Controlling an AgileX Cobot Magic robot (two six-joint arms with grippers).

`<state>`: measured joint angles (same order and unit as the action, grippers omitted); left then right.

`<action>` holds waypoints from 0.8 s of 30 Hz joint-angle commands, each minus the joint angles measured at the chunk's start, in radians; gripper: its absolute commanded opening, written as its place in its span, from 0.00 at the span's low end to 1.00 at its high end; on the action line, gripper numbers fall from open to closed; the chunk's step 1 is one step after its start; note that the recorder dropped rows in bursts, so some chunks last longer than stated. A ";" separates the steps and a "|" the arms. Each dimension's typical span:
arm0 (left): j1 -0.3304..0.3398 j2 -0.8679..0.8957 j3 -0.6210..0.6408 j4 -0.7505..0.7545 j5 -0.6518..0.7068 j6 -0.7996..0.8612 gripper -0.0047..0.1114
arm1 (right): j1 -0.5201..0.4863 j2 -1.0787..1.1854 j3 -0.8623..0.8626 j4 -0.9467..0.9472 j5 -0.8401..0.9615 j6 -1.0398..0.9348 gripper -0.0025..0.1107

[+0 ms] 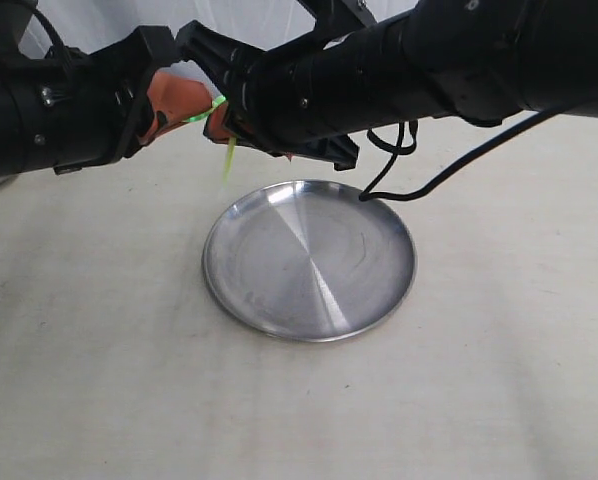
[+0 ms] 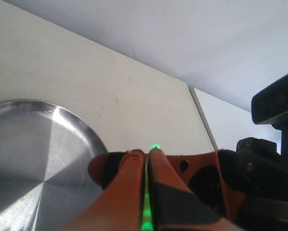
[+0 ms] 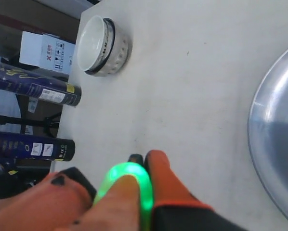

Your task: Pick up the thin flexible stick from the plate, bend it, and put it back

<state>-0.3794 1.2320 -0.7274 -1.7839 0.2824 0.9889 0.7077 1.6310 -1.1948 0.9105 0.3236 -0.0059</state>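
Note:
Both grippers meet above the table behind the steel plate [image 1: 309,260], each clamped on the thin flexible stick [image 1: 208,112]. The stick glows neon green between the orange fingers, and a pale end hangs down toward the plate's far-left rim. In the left wrist view the stick [image 2: 146,202] runs straight between the fingers of my left gripper [image 2: 145,153], which is shut on it. In the right wrist view the stick [image 3: 134,175] curves in a tight arc over one finger of my right gripper [image 3: 143,166], also shut on it. The plate [image 2: 23,159] [image 3: 274,139] holds nothing.
A small white ceramic bowl [image 3: 103,45] stands on the table beyond the grippers. Past the table edge are dark cylinders [image 3: 35,89] and a white box [image 3: 43,50]. A black cable [image 1: 429,180] droops from the right arm near the plate's far rim.

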 commanded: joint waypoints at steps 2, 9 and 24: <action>-0.022 0.013 0.027 0.040 0.104 0.040 0.04 | -0.010 -0.022 -0.026 0.115 -0.220 0.006 0.01; -0.022 0.013 0.027 0.040 0.107 0.067 0.04 | -0.010 -0.021 -0.026 0.146 -0.249 0.012 0.01; -0.022 0.013 0.027 0.040 0.108 0.091 0.04 | -0.010 -0.016 -0.026 0.227 -0.303 0.012 0.01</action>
<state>-0.3794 1.2320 -0.7370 -1.7839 0.2787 1.0734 0.7141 1.6346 -1.1838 1.0522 0.2684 -0.0076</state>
